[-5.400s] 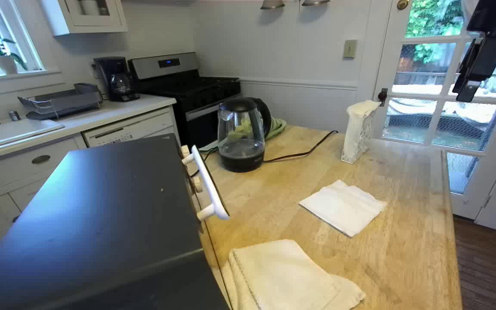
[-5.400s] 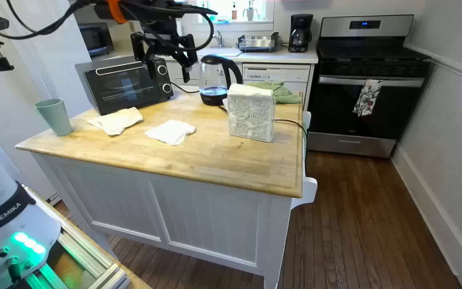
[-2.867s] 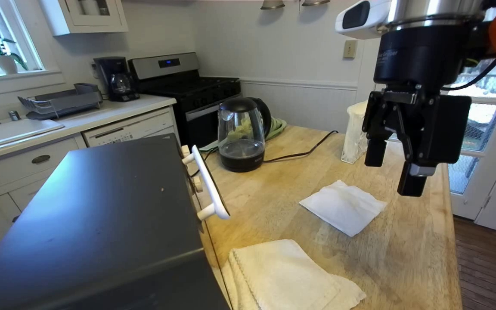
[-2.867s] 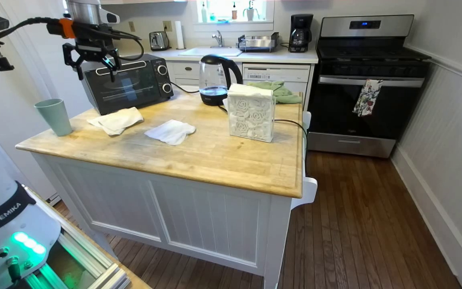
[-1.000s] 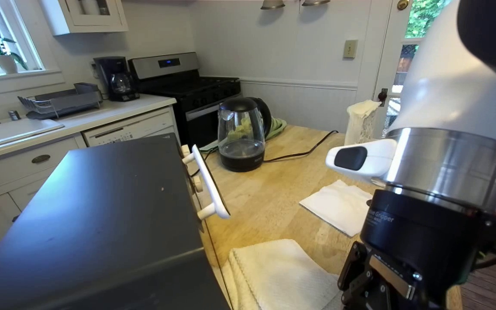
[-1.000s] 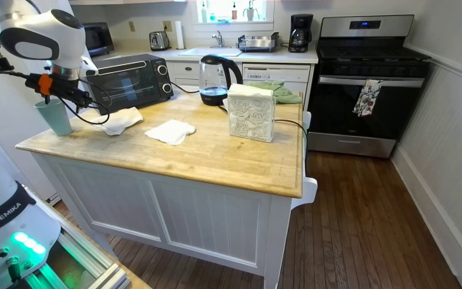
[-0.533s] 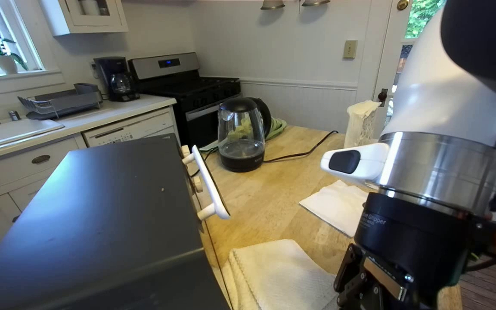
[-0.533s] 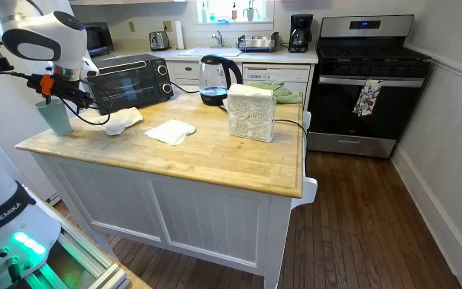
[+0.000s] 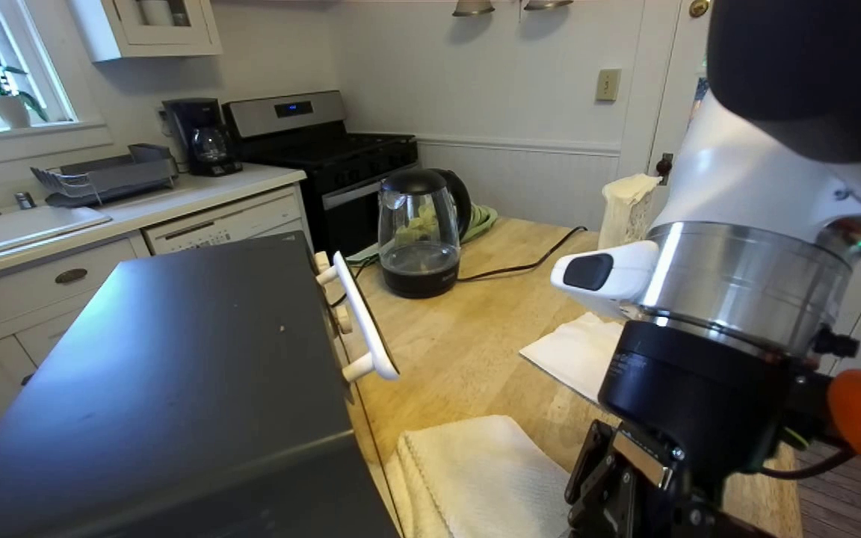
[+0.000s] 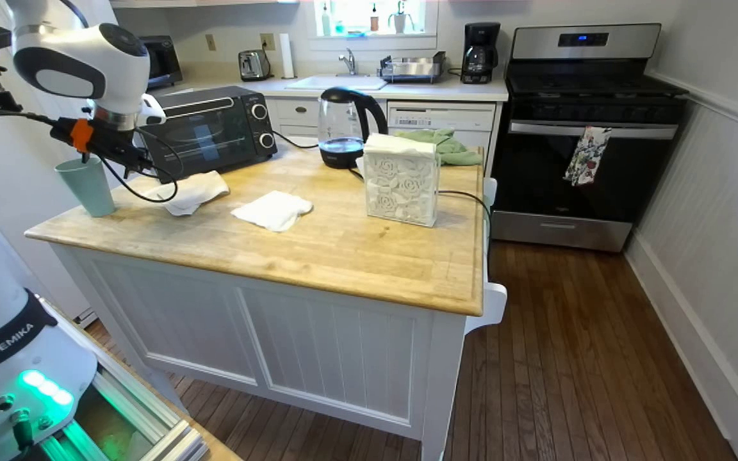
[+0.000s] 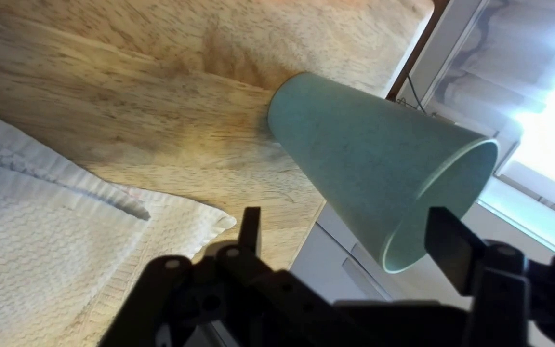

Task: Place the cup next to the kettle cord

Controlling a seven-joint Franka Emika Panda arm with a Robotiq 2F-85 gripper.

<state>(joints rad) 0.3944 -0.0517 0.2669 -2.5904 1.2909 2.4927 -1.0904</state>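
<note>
The pale blue-green cup [image 10: 90,187] stands on the wooden island near its left corner in an exterior view. It fills the middle of the wrist view [image 11: 354,149], its mouth toward the fingers. It does not show in the other exterior picture. My gripper [image 11: 347,236] is open and empty; one finger overlaps the cup's rim in the picture, the other is over bare wood. The gripper [image 10: 106,164] is close to the cup's rim; I cannot tell if it touches. The glass kettle [image 9: 419,239] stands at the far end, with its dark cord [image 9: 522,267] trailing across the wood.
A dark toaster oven [image 9: 176,336] stands along one side. A cream cloth [image 9: 490,478] lies near the cup and a white napkin [image 10: 273,210] lies mid-table. A white napkin holder [image 10: 401,179] stands near the cord. A green cloth [image 10: 449,148] lies behind the kettle.
The arm has moved from high over the island down to the cup's end, then drifted slightly, leftward in one picture and rightward in another. The cup, kettle and cord have not moved.
</note>
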